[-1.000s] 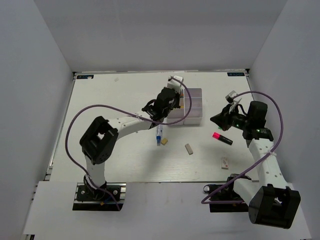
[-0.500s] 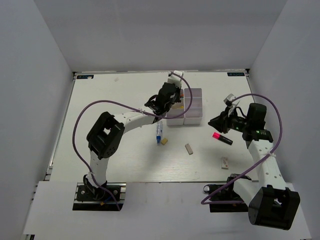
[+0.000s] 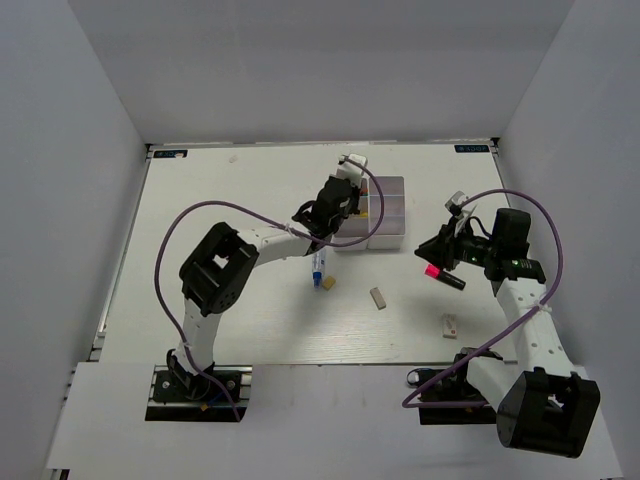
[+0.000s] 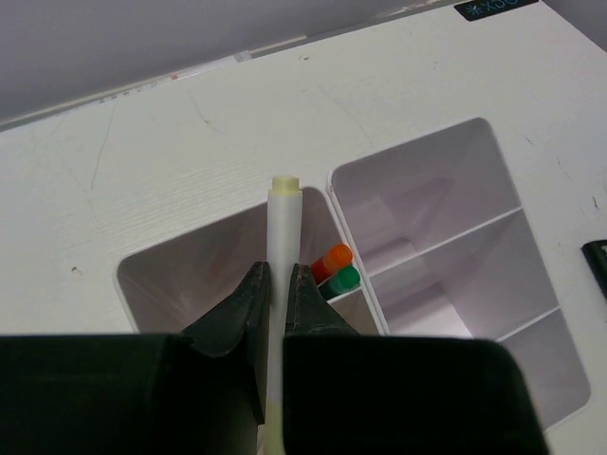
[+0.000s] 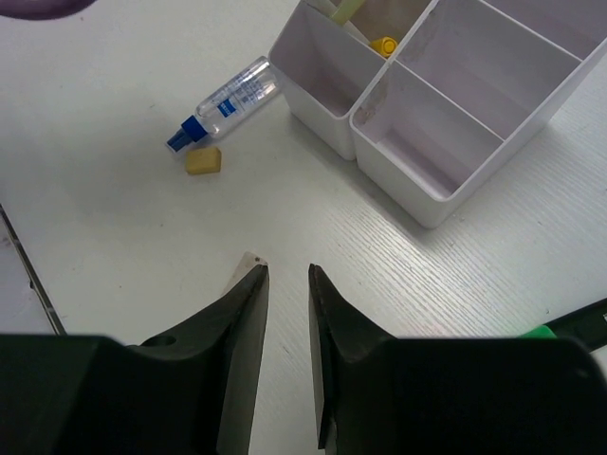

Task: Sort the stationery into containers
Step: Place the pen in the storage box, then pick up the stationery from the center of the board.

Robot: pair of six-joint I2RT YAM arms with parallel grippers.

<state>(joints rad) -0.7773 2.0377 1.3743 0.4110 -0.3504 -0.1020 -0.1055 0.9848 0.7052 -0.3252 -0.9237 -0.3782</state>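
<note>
Left pincer (image 4: 279, 277) clamps a white stick (image 4: 283, 218), its long axis pointing straight ahead; the tray (image 4: 436, 194) compartment sits just beneath.

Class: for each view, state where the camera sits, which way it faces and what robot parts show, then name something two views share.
Top external: high behind the robot, looking down at the table; left arm and right arm show whole.
Left wrist: on the left arm, looking past the left gripper, shut on a white stick, into the organiser tray.
Right wrist: on the right arm, looking down past the open right gripper at the blue-white tube and tan eraser.
Shared: both wrist views show the organiser tray.
</note>
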